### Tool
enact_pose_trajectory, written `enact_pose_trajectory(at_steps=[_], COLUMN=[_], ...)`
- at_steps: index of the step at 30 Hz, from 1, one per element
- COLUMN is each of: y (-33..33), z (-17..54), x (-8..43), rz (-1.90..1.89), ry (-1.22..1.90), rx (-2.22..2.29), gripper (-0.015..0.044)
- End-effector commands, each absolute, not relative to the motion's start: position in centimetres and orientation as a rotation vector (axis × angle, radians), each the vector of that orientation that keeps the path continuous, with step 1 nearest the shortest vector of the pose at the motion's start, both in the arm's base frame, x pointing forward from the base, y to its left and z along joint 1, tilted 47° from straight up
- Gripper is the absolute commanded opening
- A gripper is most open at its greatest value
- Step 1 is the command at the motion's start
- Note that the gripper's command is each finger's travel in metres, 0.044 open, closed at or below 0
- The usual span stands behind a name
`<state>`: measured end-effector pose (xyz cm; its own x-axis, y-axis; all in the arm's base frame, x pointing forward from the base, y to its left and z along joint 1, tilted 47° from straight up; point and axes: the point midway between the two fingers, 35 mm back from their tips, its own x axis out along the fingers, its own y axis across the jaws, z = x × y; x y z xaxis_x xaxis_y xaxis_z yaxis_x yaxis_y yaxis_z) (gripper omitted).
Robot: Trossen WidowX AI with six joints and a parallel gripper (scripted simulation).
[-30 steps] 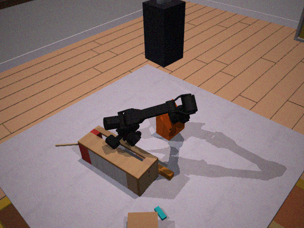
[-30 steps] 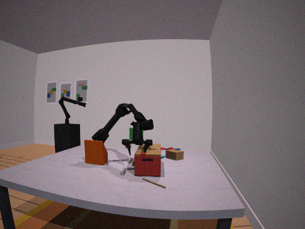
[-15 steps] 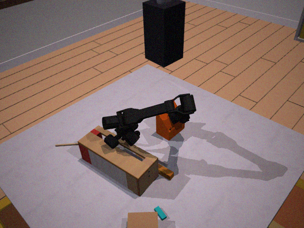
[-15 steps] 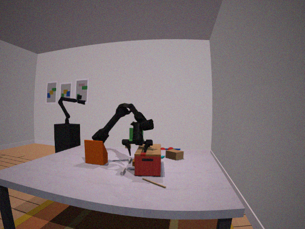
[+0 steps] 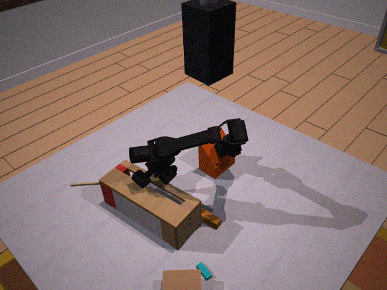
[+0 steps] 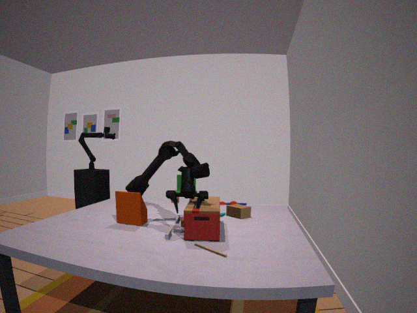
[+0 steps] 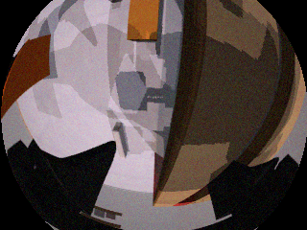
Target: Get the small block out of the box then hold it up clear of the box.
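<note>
The box (image 5: 137,188) (image 6: 202,227) (image 7: 192,192) stands on the table, with a wooden top, a long slot in it and a red end. Its clear front (image 5: 137,209) looks grey in the top view. I cannot make out the small block or the shelf in any view. My gripper (image 5: 154,179) (image 6: 187,211) (image 7: 157,149) is open and empty. It points down at about the height of the box top, over the box's long edge on the arm side. One finger is over the top, the other out beside the box.
An orange bar (image 5: 211,218) (image 7: 143,19) and a grey bar (image 6: 173,229) (image 7: 121,140) lie on the arm side. A thin stick (image 5: 84,183) (image 6: 210,250) lies off the red end. A teal piece (image 5: 204,270) and a brown block (image 5: 181,279) (image 6: 235,210) lie beyond. An orange housing (image 5: 212,162) (image 6: 129,208) stands by the arm.
</note>
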<state>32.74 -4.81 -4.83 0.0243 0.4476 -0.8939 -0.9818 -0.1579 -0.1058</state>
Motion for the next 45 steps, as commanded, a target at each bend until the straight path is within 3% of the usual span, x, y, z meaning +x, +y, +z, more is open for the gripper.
enact_pose_trajectory(at_steps=[1, 45], y=[-5.2, -8.2], z=[-5.4, -8.5], x=[32.9, 33.7], rz=[1.474, 1.472], ry=[0.725, 0.726], rx=[-1.015, -1.018], gripper=[0.0400, 0.0400])
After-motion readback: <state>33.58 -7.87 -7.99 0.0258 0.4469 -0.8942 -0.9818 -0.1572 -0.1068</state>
